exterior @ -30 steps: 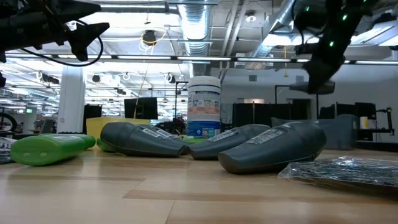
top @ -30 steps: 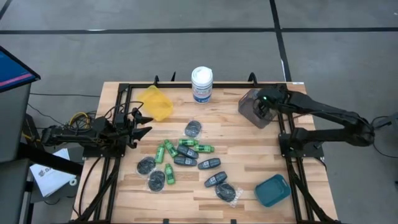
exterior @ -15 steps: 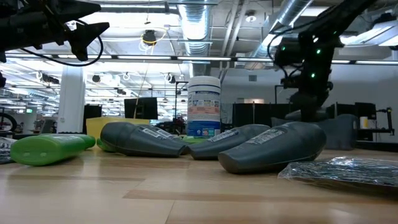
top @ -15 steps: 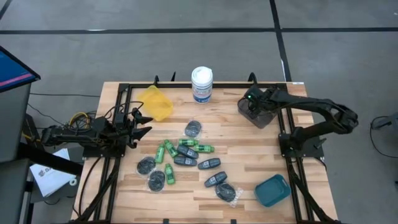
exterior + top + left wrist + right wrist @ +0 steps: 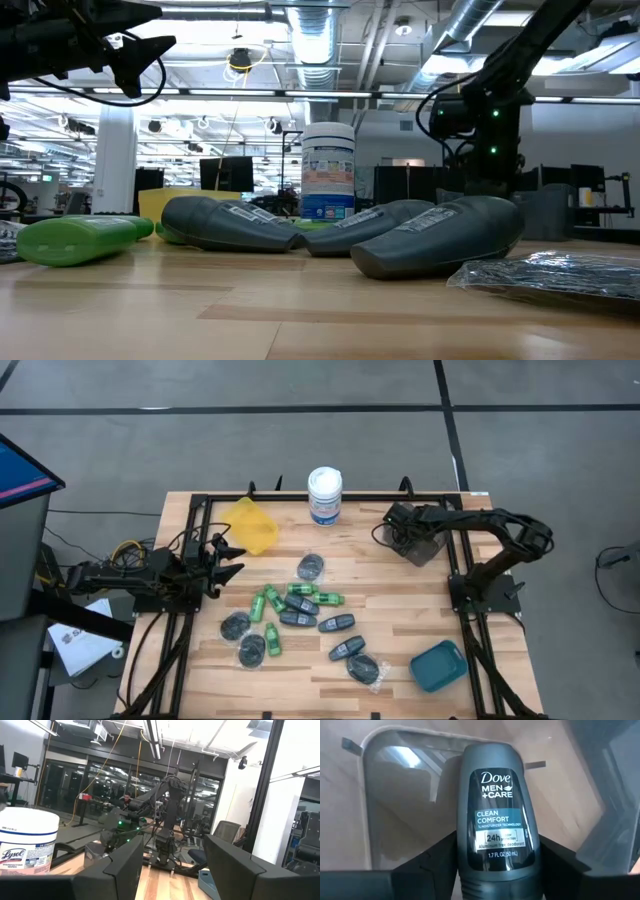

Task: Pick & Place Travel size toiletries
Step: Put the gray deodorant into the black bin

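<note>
My right gripper [image 5: 403, 530] is at the far right of the table, tipped steeply down over a grey-brown bin [image 5: 418, 545], and is shut on a dark blue-grey mini bottle [image 5: 497, 805] labelled Dove Men+Care. In the right wrist view the bin's rim [image 5: 367, 747] and floor lie behind the bottle. The other travel size toiletries lie on the table's middle: green mini bottles [image 5: 270, 603], dark blue-grey bottles [image 5: 298, 618] and flat dark discs [image 5: 311, 568]. My left gripper [image 5: 232, 557] waits open at the left edge, above the table. My right gripper pinches the bottle between its two fingers [image 5: 432, 865], on the two sides of the end nearest the wrist [image 5: 470, 867]. The fingers slant down from above, along the bottle. The bottle's rounded free end [image 5: 492, 752] points down into the bin, label facing the camera.
A white tub with a blue label [image 5: 324, 495] stands at the far middle. A yellow bin [image 5: 250, 525] is at the far left and a teal bin [image 5: 438, 665] at the near right. Bare wood lies between the bins and the pile.
My right gripper has come down over the grey-brown bin and shifted a little toward the table's left, tipping more steeply downward as the arm folded.
</note>
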